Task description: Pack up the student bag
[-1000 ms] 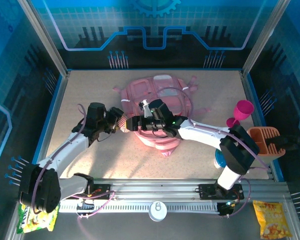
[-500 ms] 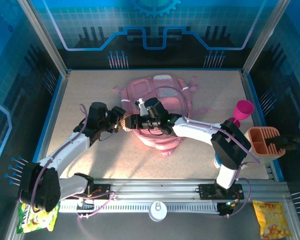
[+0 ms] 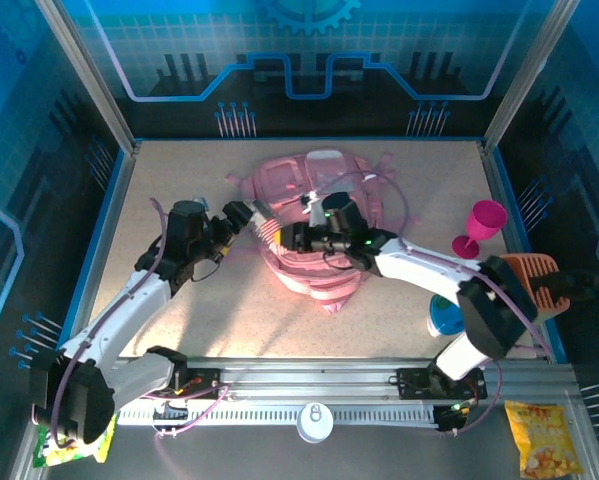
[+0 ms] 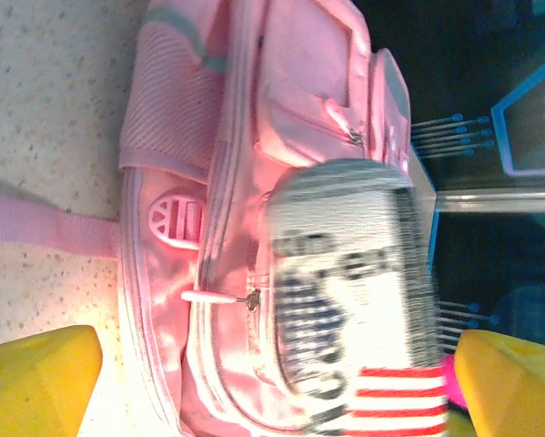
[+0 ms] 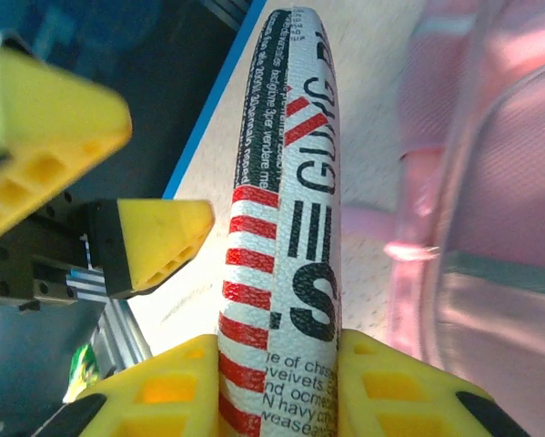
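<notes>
The student bag [image 3: 324,190] is a large pink backpack lying flat at mid-table, seen close up as the bag [image 4: 208,173] and bag [image 5: 504,182]. A white roll [image 3: 264,226] with red stripes and black lettering hovers at its left side. My right gripper [image 3: 285,237] is shut on one end of the roll [image 5: 286,209], its yellow fingers [image 5: 163,396] pressing both sides. My left gripper [image 3: 233,224] stands open just left of the roll, fingers apart and clear of it. In the left wrist view the roll [image 4: 354,291] is blurred between the wide-spread left gripper [image 4: 272,391].
A magenta goblet [image 3: 479,225] stands right of the bag. An orange holder [image 3: 534,285] and a blue round thing [image 3: 444,318] sit at the table's right edge. Snack bags [image 3: 544,440] lie off the table in front. Bare tabletop lies left and in front.
My left gripper let go of the roll, opened wide and rose a little. My right gripper closed on the roll and shifted right, toward the bag.
</notes>
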Motion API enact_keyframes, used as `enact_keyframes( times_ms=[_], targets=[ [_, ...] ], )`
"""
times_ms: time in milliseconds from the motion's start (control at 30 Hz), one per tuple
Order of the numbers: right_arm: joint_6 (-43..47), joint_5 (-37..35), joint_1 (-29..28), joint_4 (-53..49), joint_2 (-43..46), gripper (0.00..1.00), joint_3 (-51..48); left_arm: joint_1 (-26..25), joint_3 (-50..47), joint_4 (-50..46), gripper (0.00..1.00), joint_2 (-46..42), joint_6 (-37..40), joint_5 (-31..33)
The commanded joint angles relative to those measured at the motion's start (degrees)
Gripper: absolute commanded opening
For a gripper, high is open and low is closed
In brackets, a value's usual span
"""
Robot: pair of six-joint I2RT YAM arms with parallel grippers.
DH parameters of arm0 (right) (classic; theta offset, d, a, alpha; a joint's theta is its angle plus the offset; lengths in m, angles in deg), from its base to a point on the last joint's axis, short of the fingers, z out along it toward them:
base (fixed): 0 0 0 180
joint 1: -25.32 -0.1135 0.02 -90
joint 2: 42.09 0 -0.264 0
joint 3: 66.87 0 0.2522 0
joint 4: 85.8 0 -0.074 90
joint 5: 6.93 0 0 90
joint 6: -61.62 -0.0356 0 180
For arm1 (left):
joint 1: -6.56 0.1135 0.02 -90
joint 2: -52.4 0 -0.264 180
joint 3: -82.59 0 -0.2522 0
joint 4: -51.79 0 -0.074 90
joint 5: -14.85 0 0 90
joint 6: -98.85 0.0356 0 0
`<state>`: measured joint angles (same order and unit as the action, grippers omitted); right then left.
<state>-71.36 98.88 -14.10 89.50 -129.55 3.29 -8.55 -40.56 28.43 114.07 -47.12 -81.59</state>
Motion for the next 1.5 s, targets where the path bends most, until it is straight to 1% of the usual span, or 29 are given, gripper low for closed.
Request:
enact_keyframes(
  times_ms=[0, 67, 133, 233, 400, 500, 633, 733, 867, 900, 933, 1000, 1067, 1100, 1233, 1300, 1367, 1467],
  targets=[
    [2.77, -1.84, 4.24, 0.13, 7.01, 0.20, -2.67, -2.17, 3.33, -2.42, 0.99, 1.78, 13.72, -1.26],
    [3.24, -2.22, 7.27, -1.78, 10.50, 0.20, -4.20, -4.74, 5.43, -3.28, 0.99, 4.07, 18.66, -1.30],
    [3.57, -2.68, 10.62, -3.85, 14.05, 0.20, -5.65, -8.38, 8.43, -4.31, 0.99, 7.48, 24.71, -1.41],
    [4.12, -2.59, 15.15, -7.09, 18.06, 0.20, -7.57, -14.67, 14.42, -8.04, 0.98, 12.63, 32.73, 2.89],
    [4.75, -1.65, 21.54, -11.09, 23.40, 0.21, -9.15, -22.39, 25.19, -15.67, 0.95, 23.16, 45.67, 8.26],
    [4.56, -0.56, 25.21, -12.70, 25.63, 0.21, -9.97, -25.57, 31.66, -21.09, 0.89, 29.86, 53.35, 10.99],
    [3.79, 0.90, 29.47, -13.84, 28.16, 0.21, -11.34, -28.05, 39.56, -28.06, 0.75, 38.54, 61.65, 14.79],
    [3.48, 1.61, 31.55, -14.55, 29.57, 0.22, -12.01, -28.25, 44.86, -31.95, 0.66, 43.87, 63.44, 18.59],
    [3.17, 2.01, 32.89, -15.40, 30.75, 0.21, -12.61, -28.23, 49.43, -34.52, 0.58, 48.07, 63.53, 22.66],
    [3.09, 2.01, 33.11, -15.58, 31.07, 0.22, -12.72, -28.25, 50.15, -34.65, 0.54, 48.56, 63.37, 23.50],
    [2.96, 1.95, 33.25, -15.80, 31.29, 0.22, -12.88, -28.21, 50.69, -34.51, 0.48, 48.83, 62.78, 24.49],
    [2.82, 2.15, 33.64, -16.22, 31.70, 0.22, -12.90, -27.94, 51.01, -33.61, 0.41, 48.28, 61.30, 25.52],
    [2.82, 2.29, 34.05, -16.98, 32.29, 0.22, -12.82, -27.37, 50.87, -32.57, 0.36, 46.86, 60.43, 23.22],
    [2.73, 2.37, 34.37, -17.42, 32.64, 0.22, -12.70, -26.75, 50.74, -31.89, 0.34, 45.93, 59.92, 20.83],
    [2.99, 3.30, 35.27, -20.02, 33.96, 0.22, -11.90, -22.92, 49.88, -29.12, 0.26, 43.17, 57.31, 8.03],
    [3.04, 4.17, 35.55, -21.92, 34.46, 0.22, -11.33, -21.14, 50.05, -28.39, 0.23, 42.94, 55.95, 3.90],
    [3.18, 5.30, 35.83, -23.97, 34.96, 0.22, -10.77, -20.03, 50.16, -27.64, 0.21, 42.86, 55.47, 1.26],
    [3.08, 7.64, 36.05, -27.55, 35.51, 0.23, -10.30, -18.89, 50.51, -26.92, 0.17, 43.02, 55.05, -0.82]
  ],
)
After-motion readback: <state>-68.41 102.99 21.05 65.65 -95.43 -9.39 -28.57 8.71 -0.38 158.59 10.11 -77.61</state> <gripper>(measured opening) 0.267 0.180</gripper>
